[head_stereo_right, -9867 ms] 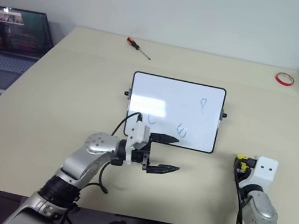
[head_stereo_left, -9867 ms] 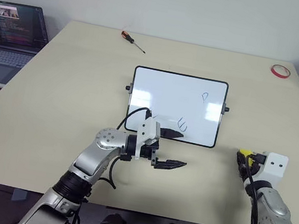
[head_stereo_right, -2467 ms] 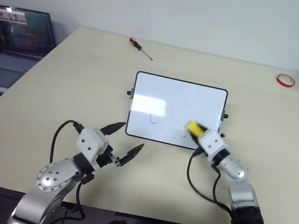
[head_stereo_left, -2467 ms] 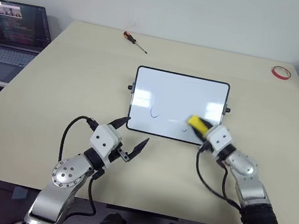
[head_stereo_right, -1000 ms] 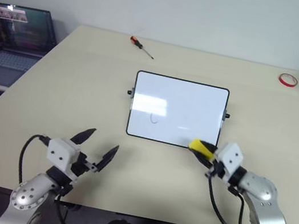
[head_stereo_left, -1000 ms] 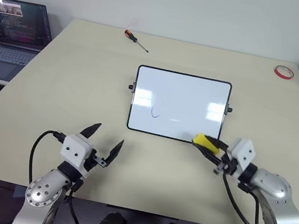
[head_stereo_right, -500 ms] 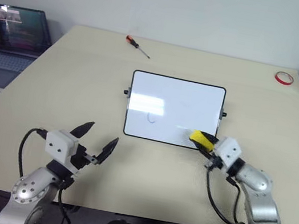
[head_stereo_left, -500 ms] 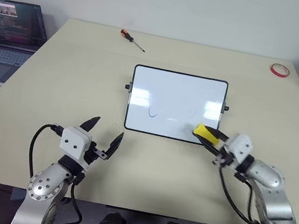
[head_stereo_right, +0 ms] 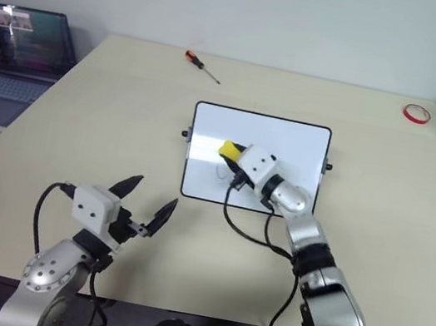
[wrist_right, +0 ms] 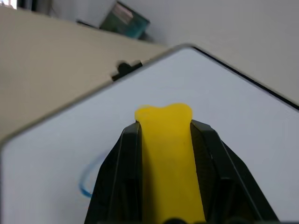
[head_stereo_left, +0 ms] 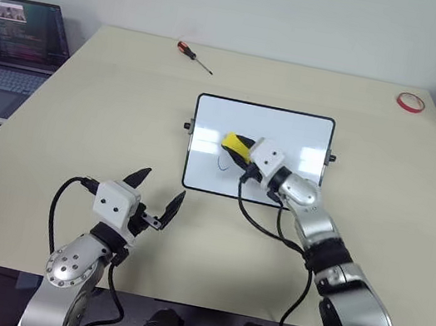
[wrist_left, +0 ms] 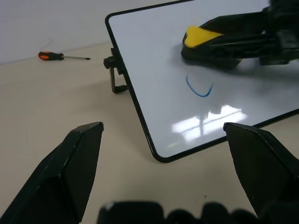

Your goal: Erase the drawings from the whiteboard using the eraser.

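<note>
Left eye view: we are gripping the eraser in our right gripper over the whiteboard, just beside its blue curve, while our left gripper is hovering wide open nearby

The whiteboard lies near the middle of the table, tilted up on its side knobs. On its left half sits one drawing — a small curve — and the eraser is over the board just beside it, on the far side, clamped in the right gripper, whose arm reaches in from the right across the board's near edge. The left gripper hovers over the table near the robot, left of the board and apart from it, fingers spread. A screwdriver lies behind the board, toward the table's far edge; a tape ring at the far right corner. A laptop stands off the table's left side
</note>
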`<control>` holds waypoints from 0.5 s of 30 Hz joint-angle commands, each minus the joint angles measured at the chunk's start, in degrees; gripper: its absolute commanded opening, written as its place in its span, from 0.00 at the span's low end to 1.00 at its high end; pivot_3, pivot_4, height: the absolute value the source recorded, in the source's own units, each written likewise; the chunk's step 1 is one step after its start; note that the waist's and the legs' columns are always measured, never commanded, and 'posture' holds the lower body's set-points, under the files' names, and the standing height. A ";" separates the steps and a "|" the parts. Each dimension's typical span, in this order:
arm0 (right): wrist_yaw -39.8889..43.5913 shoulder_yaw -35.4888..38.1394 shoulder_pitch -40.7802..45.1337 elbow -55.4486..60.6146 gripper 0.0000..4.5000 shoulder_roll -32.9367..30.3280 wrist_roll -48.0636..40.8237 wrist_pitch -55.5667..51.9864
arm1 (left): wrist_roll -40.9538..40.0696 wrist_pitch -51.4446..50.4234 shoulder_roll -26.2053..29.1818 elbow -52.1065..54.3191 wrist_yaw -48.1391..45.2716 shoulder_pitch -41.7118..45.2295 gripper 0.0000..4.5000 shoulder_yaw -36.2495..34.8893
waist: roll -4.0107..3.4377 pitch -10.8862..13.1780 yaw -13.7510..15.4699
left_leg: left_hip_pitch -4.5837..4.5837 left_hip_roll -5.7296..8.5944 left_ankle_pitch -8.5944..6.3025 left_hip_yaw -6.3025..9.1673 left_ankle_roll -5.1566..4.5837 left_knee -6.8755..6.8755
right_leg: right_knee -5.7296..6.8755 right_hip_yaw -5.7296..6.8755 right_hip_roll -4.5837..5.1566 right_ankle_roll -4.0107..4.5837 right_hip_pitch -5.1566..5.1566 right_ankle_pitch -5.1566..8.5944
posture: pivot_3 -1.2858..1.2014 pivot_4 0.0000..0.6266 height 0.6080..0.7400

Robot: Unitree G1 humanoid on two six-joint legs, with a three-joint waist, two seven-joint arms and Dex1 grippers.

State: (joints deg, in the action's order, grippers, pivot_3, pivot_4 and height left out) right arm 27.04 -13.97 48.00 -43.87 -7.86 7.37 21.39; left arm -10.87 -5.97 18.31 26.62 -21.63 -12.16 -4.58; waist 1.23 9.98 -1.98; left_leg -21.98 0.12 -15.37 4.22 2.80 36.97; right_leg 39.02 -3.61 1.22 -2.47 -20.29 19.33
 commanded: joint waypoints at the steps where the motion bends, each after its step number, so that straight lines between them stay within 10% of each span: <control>1: -3.03 -0.81 1.19 -5.17 0.25 -0.21 3.20 -0.10 | -0.04 -0.35 -0.47 4.33 1.13 -1.51 1.00 -0.08 | -0.01 -0.02 -0.06 | 0.05 0.00 0.00 -0.01 0.00 -0.01 | 0.02 -0.02 0.00 0.00 0.02 0.00 | 0.52 0.24 1.00; 9: 14.60 -6.00 -10.46 4.35 0.25 -2.23 0.35 0.22 | 0.06 -2.17 -0.80 6.75 2.62 -2.24 1.00 0.16 | 0.00 -0.14 -0.05 | 0.67 0.01 -0.02 0.07 -0.03 -0.02 | 0.02 -0.02 0.00 0.01 0.75 -0.01 | 0.52 0.24 1.00; 15: 8.25 -3.66 -7.28 1.91 0.25 -2.82 2.38 -3.02 | -0.28 -3.35 -0.19 6.72 2.65 -1.12 1.00 -0.55 | -0.11 -0.07 -0.06 | 1.07 0.00 -0.02 0.09 -0.02 -0.04 | 0.03 -0.02 -0.04 0.02 1.07 -0.01 | 0.52 0.24 1.00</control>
State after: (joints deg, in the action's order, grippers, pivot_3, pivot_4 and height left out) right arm 39.75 -20.11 38.60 -39.38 -9.85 8.31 20.66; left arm -10.93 -9.60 17.83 31.16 -19.30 -13.91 -4.49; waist 1.11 9.91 -2.04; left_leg -20.90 0.13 -15.38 4.31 2.78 36.95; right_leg 39.07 -3.63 1.18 -2.44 -19.22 19.32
